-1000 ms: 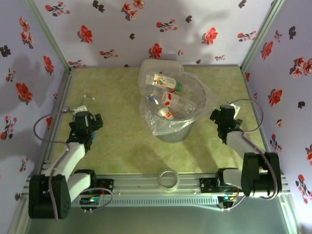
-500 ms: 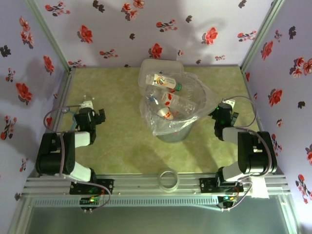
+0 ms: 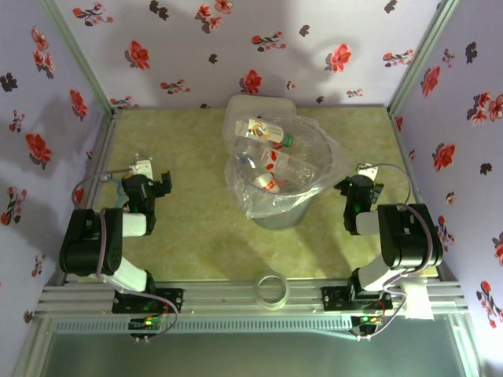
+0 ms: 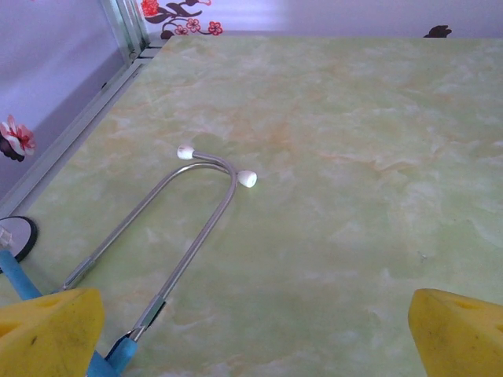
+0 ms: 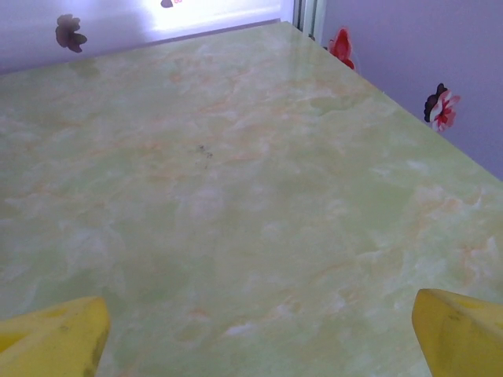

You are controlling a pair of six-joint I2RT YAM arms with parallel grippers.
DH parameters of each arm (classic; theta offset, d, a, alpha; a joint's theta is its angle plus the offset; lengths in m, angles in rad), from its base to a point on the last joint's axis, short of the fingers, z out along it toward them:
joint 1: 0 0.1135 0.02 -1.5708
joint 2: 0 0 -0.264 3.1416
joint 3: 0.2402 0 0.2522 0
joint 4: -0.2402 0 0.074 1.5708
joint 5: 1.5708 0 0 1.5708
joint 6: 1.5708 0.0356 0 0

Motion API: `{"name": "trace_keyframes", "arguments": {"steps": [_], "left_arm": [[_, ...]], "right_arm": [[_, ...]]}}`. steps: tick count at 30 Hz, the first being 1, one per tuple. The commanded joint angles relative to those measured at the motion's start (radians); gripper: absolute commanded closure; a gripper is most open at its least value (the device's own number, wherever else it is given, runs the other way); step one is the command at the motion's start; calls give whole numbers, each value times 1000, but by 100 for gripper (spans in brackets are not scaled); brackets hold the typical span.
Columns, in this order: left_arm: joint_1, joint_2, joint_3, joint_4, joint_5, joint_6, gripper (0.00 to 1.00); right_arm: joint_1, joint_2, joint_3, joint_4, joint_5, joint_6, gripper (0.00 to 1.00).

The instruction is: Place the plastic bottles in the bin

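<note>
Several clear plastic bottles lie inside the bin [image 3: 314, 188], a round clear bucket lined with a crinkly bag at the table's middle. One bottle with a green cap [image 3: 268, 133] rests near the bin's far rim, and another [image 3: 288, 166] lies lower down. My left gripper [image 3: 153, 185] hovers over the table left of the bin. In the left wrist view it [image 4: 255, 338] is open, with bare table between its yellow fingertips [image 4: 49, 331]. My right gripper [image 3: 357, 188] stands right of the bin. In its own view it [image 5: 255, 338] is open and holds nothing.
A stethoscope [image 4: 206, 169] with metal tubes and white ear tips lies on the table just ahead of the left gripper. A white rounded-square box [image 3: 259, 107] stands behind the bin. A small clear ring [image 3: 271, 289] sits at the near edge. Flowered walls enclose the table.
Both arms' elbows have swung forward. The grippers stayed open and shifted only a little. The bin and its bottles have not moved.
</note>
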Motion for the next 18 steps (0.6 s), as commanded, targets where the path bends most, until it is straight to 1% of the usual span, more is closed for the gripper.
{"name": "trace_keyframes", "arguments": {"steps": [1, 18], "left_arm": [[-1, 8, -5, 48, 6, 29, 0], [-1, 9, -5, 46, 6, 28, 0]], "right_arm": [[3, -3, -4, 41, 25, -10, 1], [6, 1, 7, 27, 3, -23, 1]]}}
